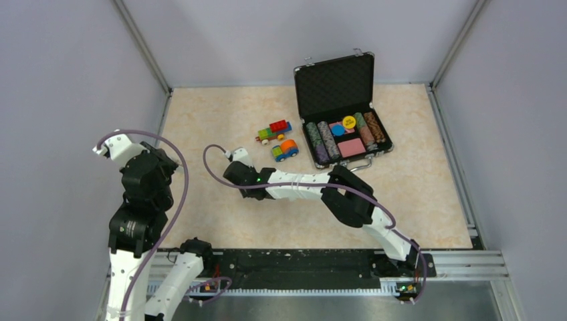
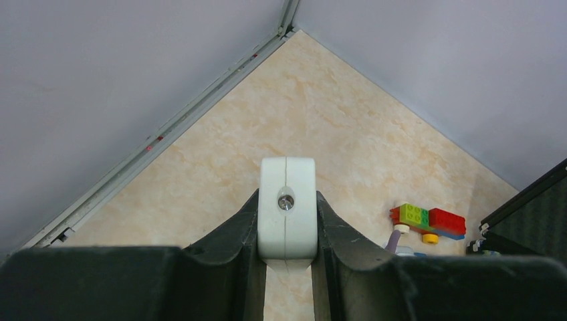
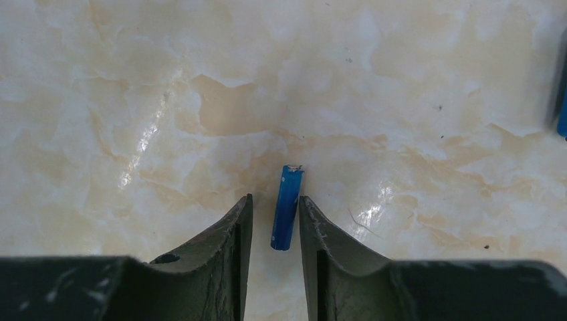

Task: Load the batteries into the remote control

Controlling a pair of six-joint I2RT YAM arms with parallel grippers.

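Straddling the blue battery, the right gripper is held narrowly parted, seemingly not yet pinching; the skewed cell could be nudged out. The remote control is clamped in the left gripper.

You're looking at a robot lab cell, grey panel walls, metal frame posts, marble-look table, mounting rail.

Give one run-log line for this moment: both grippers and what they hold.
left gripper: shut on white plastic remote control | right gripper: open, astride small blue cylindrical battery on beige marbled table
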